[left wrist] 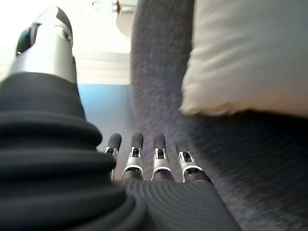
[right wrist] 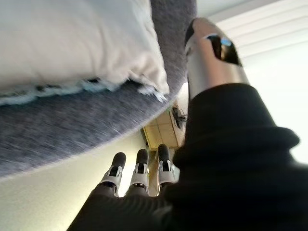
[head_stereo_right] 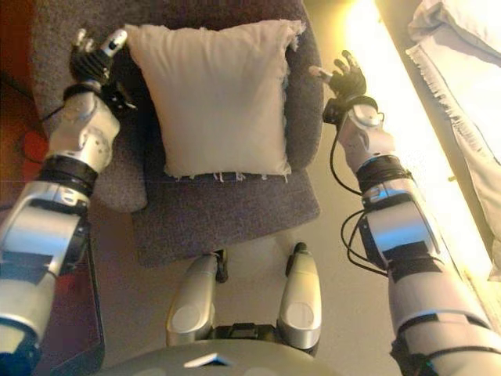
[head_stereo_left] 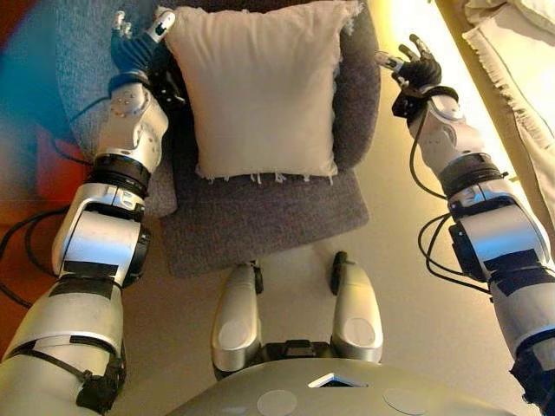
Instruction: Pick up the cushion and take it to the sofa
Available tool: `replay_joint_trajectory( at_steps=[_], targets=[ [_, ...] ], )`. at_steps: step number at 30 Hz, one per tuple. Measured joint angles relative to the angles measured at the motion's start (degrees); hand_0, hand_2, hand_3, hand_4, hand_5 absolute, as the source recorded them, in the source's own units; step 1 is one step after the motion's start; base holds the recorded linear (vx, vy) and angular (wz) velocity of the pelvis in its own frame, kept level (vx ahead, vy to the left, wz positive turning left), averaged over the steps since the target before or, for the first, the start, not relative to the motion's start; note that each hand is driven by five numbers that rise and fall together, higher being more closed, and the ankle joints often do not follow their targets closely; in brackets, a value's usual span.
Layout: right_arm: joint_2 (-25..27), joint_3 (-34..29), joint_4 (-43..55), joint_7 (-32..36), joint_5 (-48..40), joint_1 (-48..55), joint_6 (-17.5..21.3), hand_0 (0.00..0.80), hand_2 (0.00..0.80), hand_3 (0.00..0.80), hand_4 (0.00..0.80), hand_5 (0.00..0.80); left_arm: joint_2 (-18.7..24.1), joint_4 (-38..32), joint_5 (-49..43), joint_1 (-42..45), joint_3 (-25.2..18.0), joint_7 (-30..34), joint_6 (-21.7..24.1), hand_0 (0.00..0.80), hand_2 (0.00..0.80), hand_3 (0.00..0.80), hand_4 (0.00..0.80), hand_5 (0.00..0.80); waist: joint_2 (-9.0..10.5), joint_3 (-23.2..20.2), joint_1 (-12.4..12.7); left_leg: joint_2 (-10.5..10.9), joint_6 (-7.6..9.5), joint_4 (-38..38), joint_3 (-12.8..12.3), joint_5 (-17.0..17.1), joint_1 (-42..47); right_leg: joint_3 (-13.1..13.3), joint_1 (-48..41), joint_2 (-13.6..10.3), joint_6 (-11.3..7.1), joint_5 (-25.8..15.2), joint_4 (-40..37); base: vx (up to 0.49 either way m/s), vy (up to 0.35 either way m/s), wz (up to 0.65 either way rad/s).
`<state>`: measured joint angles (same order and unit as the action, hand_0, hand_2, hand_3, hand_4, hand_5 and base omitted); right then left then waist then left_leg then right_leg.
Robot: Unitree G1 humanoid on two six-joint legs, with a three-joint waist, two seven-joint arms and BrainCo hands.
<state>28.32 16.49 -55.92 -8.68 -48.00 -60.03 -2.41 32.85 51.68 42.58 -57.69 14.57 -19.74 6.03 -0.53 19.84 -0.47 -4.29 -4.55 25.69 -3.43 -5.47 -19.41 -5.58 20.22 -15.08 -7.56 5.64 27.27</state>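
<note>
A cream square cushion (head_stereo_left: 260,87) with a fringed edge leans against the back of a grey upholstered armchair (head_stereo_left: 251,221). My left hand (head_stereo_left: 137,43) is open beside the cushion's left edge, over the chair's armrest, not touching the cushion. My right hand (head_stereo_left: 414,65) is open to the right of the chair, past its outer side, apart from the cushion. The cushion also shows in the left wrist view (left wrist: 250,53) and the right wrist view (right wrist: 72,38), beyond the straight fingers of each hand.
A white sofa or bed with a fringed throw (head_stereo_left: 512,52) stands at the far right. A bright strip of lit floor (head_stereo_left: 408,26) runs between it and the chair. A red-brown object (head_stereo_left: 52,165) lies left of the chair.
</note>
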Motion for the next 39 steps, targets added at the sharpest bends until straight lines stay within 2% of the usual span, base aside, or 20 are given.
replay_joint_trajectory(
  at_steps=[5, 8, 11, 13, 18, 21, 25, 28, 33, 39],
  targets=[
    [0.26, -0.46, 6.82, -1.65, 0.11, 7.32, 1.12, 0.000, 0.000, 0.000, 0.000, 0.000, 0.02, -4.34, -0.83, 7.49, -0.91, 0.08, 2.24, 0.000, 0.000, 0.000, 0.000, 0.000, -0.19, -3.19, 0.08, -0.28, -0.60, -6.50, 0.33, 1.42, 5.69, -1.68, -6.03, 1.00, -0.01, -1.03, -6.00, 0.132, -0.026, 0.04],
    [0.14, -1.72, 16.04, -2.25, 1.52, 16.97, 1.26, 0.000, 0.000, 0.000, 0.000, 0.000, -0.25, -12.18, -1.50, 17.05, -4.73, 1.36, 2.86, 0.000, 0.000, 0.000, 0.000, 0.000, -0.22, -5.25, 0.00, -0.31, -0.97, -11.50, 0.31, 2.22, 10.99, -2.90, -11.81, 1.92, -0.20, -1.97, -11.50, 0.203, -0.011, 0.01],
    [-0.62, -2.86, 21.15, -2.37, 4.14, 24.58, 1.19, 0.000, 0.000, 0.000, 0.000, 0.000, -1.59, -18.56, -3.09, 25.39, -9.02, 2.75, 3.35, 0.000, 0.000, 0.000, 0.000, 0.000, -0.19, -7.50, 0.06, -0.52, -1.24, -15.64, 0.29, 2.91, 15.18, -3.13, -16.71, 2.90, -0.39, -2.99, -16.73, 0.166, -0.001, 0.05],
    [-1.67, -4.54, 26.23, -1.59, 6.71, 30.89, 1.23, 0.000, 0.000, 0.000, 0.000, 0.000, -4.01, -25.66, -3.09, 32.08, -11.96, 4.34, 3.39, 0.000, 0.000, 0.000, 0.000, 0.000, -0.05, -9.35, 0.18, -0.50, -1.37, -17.90, 0.28, 3.18, 17.55, -3.17, -19.71, 3.29, -0.61, -3.41, -19.80, 0.065, 0.003, 0.08],
    [-7.93, -6.87, 38.04, 4.28, 11.00, 47.79, 1.95, 0.000, 0.000, 0.000, 0.000, 0.000, -12.76, -38.50, -2.81, 48.88, -13.56, 14.32, 3.39, 0.000, 0.000, 0.000, 0.000, 0.000, 0.34, -13.39, 1.32, -0.63, -1.65, -22.37, -0.91, 3.39, 22.52, -2.95, -25.08, 4.12, -0.86, -4.39, -25.89, 0.021, 0.008, -0.03],
    [-10.69, -6.85, 40.07, 8.33, 11.20, 53.22, 2.19, 0.000, 0.000, 0.000, 0.000, 0.000, -15.86, -41.01, -2.27, 54.79, -13.52, 19.09, 3.31, 0.000, 0.000, 0.000, 0.000, 0.000, 0.58, -14.45, 1.35, -0.76, -1.88, -24.07, -1.23, 3.61, 24.02, -2.96, -26.74, 4.48, -0.84, -5.14, -28.28, -0.005, 0.013, -0.05],
    [-14.47, -6.61, 40.33, 12.67, 10.84, 58.32, 3.15, 0.000, 0.000, 0.000, 0.000, 0.000, -16.64, -42.05, -2.27, 59.41, -13.45, 22.59, 3.29, 0.000, 0.000, 0.000, 0.000, 0.000, 1.43, -16.07, 1.32, -1.10, -2.10, -26.90, -1.54, 4.95, 25.09, -3.07, -27.65, 5.12, -0.55, -6.29, -30.92, -0.058, 0.015, -0.03],
    [-13.97, -6.46, 40.40, 14.37, 11.93, 60.48, 3.69, 0.000, 0.000, 0.000, 0.000, 0.000, -16.61, -42.05, -2.25, 62.30, -13.27, 24.07, 3.30, 0.000, 0.000, 0.000, 0.000, 0.000, 1.46, -16.42, 1.31, -1.09, -1.98, -28.58, -2.64, 5.81, 25.87, -2.99, -28.05, 5.16, -0.61, -7.26, -32.34, -0.087, 0.009, -0.05],
    [-13.95, -6.32, 39.63, 18.18, 12.63, 64.61, 3.62, 0.000, 0.000, 0.000, 0.000, 0.000, -16.64, -41.99, 1.07, 67.66, -12.96, 26.44, 3.37, 0.000, 0.000, 0.000, 0.000, 0.000, 1.75, -16.68, 1.43, -1.35, -2.09, -30.63, -2.74, 7.11, 26.65, -3.10, -27.96, 5.50, -0.50, -7.42, -32.37, -0.076, -0.001, 0.02],
    [-13.70, -6.34, 39.27, 17.61, 12.20, 66.41, 4.06, 0.000, 0.000, 0.000, 0.000, 0.000, -16.48, -40.95, 1.35, 71.40, -12.39, 26.52, 3.36, 0.000, 0.000, 0.000, 0.000, 0.000, 1.77, -16.75, 1.52, -1.56, -2.13, -30.64, -2.73, 7.25, 26.60, -3.19, -27.76, 5.67, -0.37, -7.52, -32.48, -0.047, 0.000, 0.00]
  ],
)
